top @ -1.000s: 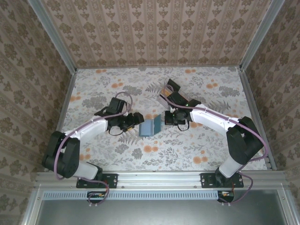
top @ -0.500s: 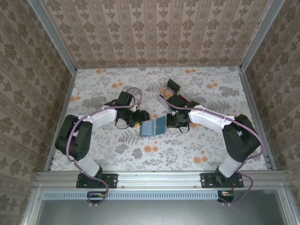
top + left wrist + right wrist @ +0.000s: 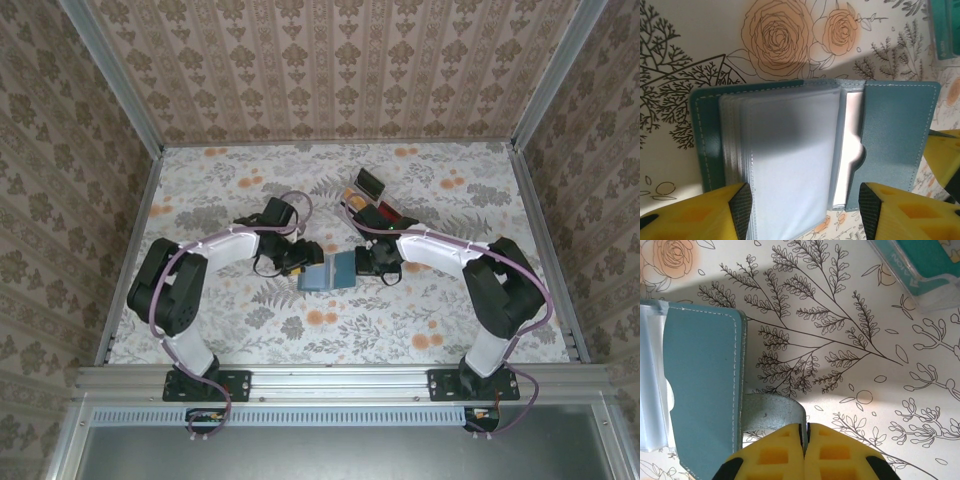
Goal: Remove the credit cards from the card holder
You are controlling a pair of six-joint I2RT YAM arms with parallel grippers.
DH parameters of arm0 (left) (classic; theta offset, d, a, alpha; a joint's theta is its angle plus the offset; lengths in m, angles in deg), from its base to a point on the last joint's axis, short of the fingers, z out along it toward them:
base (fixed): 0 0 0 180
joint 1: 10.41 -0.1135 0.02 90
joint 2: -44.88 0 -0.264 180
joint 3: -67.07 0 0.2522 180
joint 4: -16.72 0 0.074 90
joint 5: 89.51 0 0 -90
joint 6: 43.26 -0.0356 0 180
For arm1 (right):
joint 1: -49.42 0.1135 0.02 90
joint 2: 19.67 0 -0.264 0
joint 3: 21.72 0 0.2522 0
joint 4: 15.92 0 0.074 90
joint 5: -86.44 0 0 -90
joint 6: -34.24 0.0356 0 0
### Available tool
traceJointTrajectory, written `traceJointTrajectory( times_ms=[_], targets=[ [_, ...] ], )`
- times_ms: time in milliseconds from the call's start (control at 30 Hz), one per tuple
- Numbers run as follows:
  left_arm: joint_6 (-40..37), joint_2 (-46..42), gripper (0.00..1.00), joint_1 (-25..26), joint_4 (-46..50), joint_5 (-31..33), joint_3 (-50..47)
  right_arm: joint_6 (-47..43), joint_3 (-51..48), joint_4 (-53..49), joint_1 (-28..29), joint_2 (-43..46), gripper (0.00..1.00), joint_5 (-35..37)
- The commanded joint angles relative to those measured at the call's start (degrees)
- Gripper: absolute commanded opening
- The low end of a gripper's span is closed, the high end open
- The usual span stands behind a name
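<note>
A flat teal-blue folding card holder (image 3: 327, 272) lies open at the centre of the floral tabletop (image 3: 200, 190). At its 9 o'clock the left tool (image 3: 304, 267) stands apart, astride the clear plastic sleeves (image 3: 790, 160). At 3 o'clock the right tool (image 3: 359, 264) is pressed together, clamped on the holder's grey-blue tab (image 3: 772, 412).

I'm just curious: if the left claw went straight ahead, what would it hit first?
Probably the clear sleeves of the open card holder, lying just ahead of the left gripper; depth is unclear.
</note>
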Motion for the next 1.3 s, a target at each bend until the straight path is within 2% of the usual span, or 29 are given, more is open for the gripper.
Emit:
traceJointTrajectory(
  times_ms=[0, 500, 1033, 1167, 1200, 1267],
  targets=[
    [0.93, 1.45, 0.61, 0.49, 1.85, 1.44, 1.33, -0.46, 0.08, -0.22, -0.24, -1.15, 0.06, -0.03],
    [0.02, 2.41, 0.61, 1.97, 1.11, -1.98, 2.76, 0.45, -0.47, 1.22, -0.15, -1.99, 0.06, -2.01],
    [-0.97, 4.34, 0.61, 4.62, 3.57, 0.12, 5.53, 1.16, -0.49, 2.55, 0.19, -2.51, 0.06, -3.22],
    [-1.03, 4.28, 0.59, 4.53, 4.33, 1.15, 5.45, 1.15, -0.06, 1.82, 0.19, -0.18, 0.06, -1.61],
    [-1.01, 4.04, 0.58, 4.49, 4.32, 1.16, 5.36, 1.16, 0.12, 0.2, 0.2, 1.01, 0.07, -0.96],
    [-1.13, 3.06, 0.58, 4.29, 3.97, 0.88, 5.19, 1.17, 0.48, -0.74, 0.19, 3.27, 0.17, 0.17]
  ],
)
